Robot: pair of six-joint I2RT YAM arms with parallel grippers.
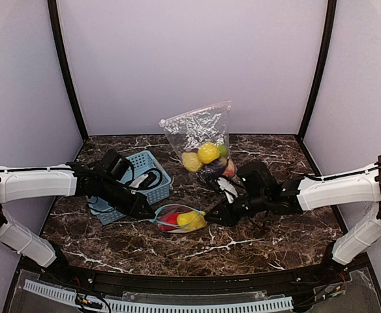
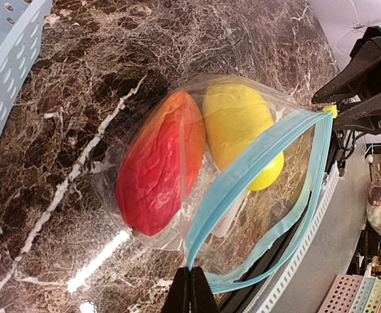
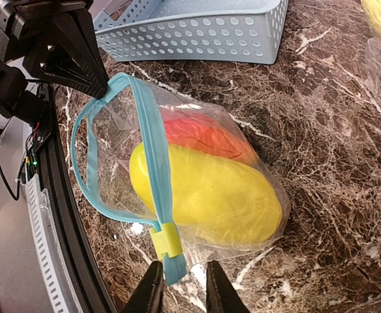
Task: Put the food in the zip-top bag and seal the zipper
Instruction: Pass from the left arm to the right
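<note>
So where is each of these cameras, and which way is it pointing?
Top: above and behind the arms, looking down at the table; both arms show, left gripper and right gripper at the small bag.
Left wrist: on the left arm, looking along its shut fingers across the bag; the right gripper shows beyond.
Right wrist: on the right arm, facing the opposite way; its fingers show below, the left gripper top left.
Shared: both wrist views show the bag's red food and yellow food and the basket.

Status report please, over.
Left claw shut on zipper end; right claw open around yellow slider. Bag unsealed, red piece and yellow piece inside. Nothing blocking.
</note>
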